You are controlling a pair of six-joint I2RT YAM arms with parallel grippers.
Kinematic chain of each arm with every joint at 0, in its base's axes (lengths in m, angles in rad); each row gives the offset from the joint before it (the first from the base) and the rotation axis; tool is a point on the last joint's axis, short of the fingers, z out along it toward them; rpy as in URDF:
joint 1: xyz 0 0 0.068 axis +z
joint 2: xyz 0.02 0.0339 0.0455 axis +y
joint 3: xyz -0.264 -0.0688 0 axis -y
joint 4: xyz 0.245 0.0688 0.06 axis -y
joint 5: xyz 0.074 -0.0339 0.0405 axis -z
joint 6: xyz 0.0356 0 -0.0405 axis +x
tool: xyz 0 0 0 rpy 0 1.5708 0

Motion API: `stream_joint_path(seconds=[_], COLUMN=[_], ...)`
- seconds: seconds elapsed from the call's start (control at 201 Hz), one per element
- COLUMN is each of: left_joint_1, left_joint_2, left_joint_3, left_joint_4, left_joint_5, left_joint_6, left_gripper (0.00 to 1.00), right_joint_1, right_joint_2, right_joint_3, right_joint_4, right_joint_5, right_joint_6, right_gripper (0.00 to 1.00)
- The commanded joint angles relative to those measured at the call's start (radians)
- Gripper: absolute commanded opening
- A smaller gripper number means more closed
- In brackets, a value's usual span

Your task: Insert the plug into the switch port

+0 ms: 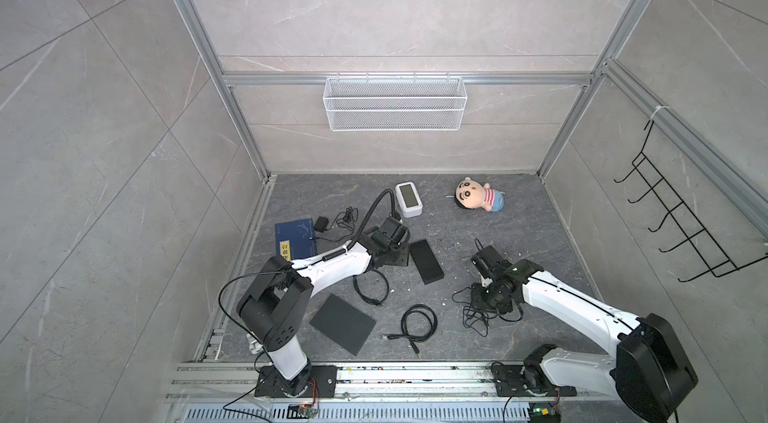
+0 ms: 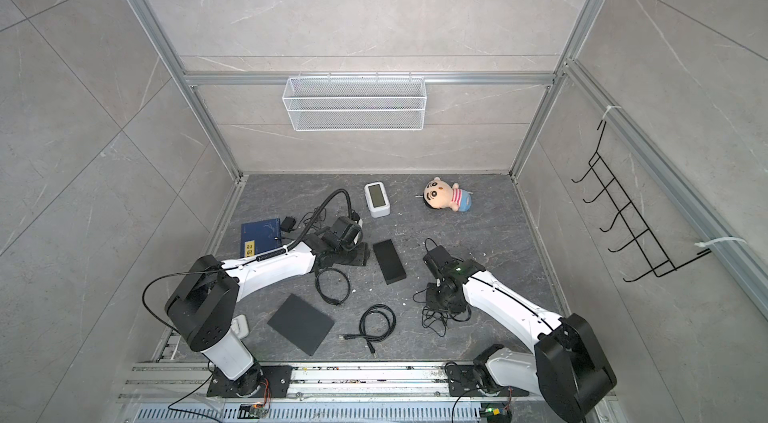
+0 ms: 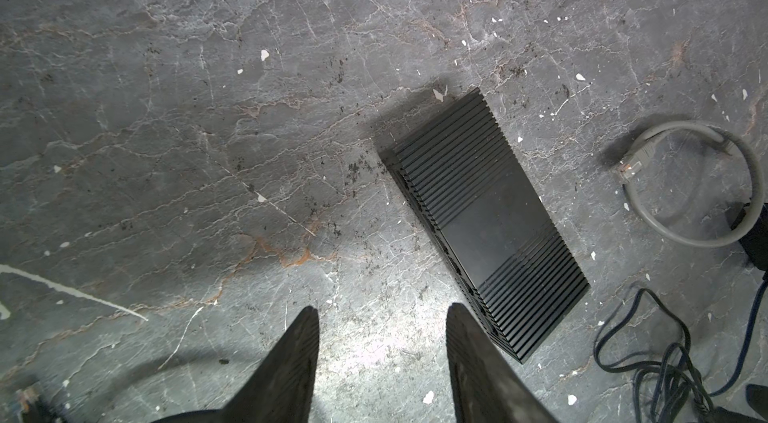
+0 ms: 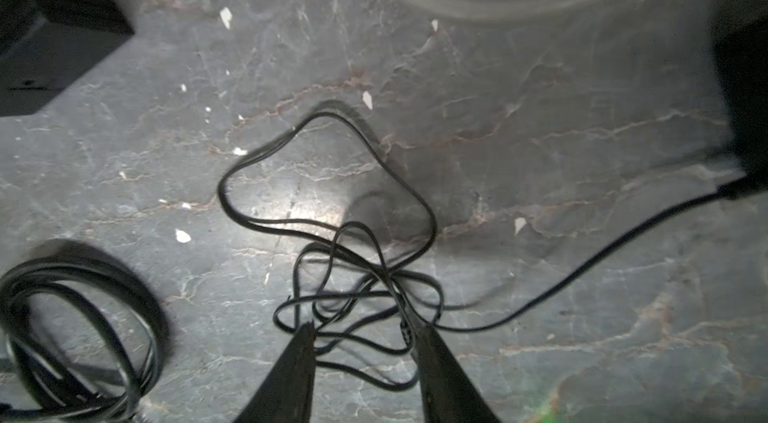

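The switch [image 1: 426, 261] [image 2: 388, 261] is a black ribbed box lying flat on the floor between the two arms. In the left wrist view the switch [image 3: 486, 225] lies just beside my left gripper [image 3: 382, 308], which stands open over bare floor. My right gripper [image 4: 363, 327] hangs over a tangle of thin black cable [image 4: 353, 267] [image 1: 478, 313]. Its jaws are apart, with strands running between them. A small dark plug [image 4: 405, 327] on that cable lies against one finger; it is blurred. The switch's ports do not show clearly.
A grey cable loop with a clear plug [image 3: 627, 167] lies beyond the switch. Two black cable coils [image 1: 372, 288] [image 1: 417, 323], a dark pad [image 1: 343, 323], a blue book [image 1: 293, 240], a white clock [image 1: 408, 199] and a doll [image 1: 480, 195] lie around.
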Motion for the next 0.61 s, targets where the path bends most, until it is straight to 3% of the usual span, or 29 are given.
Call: stream_joint_path(seconds=[0.0,0.602], left_joint_1=[0.003,0.002], left_joint_2=[-0.055,-0.05], left_joint_3=[-0.01,0.016], left_joint_4=[-0.025,-0.041], left_joint_5=[-0.013,-0.009], left_joint_6=[-0.002,0.0], left_gripper=[0.53,0.53], right_joint_1=[0.009,0.015], right_joint_2=[0.036,0.151], right_joint_3=[-0.019,0.008], right_joint_4=[0.036,0.09], right_joint_5=[0.038,0.095], right_joint_6=[0.007,-0.034], right_gripper=[0.41,0.14])
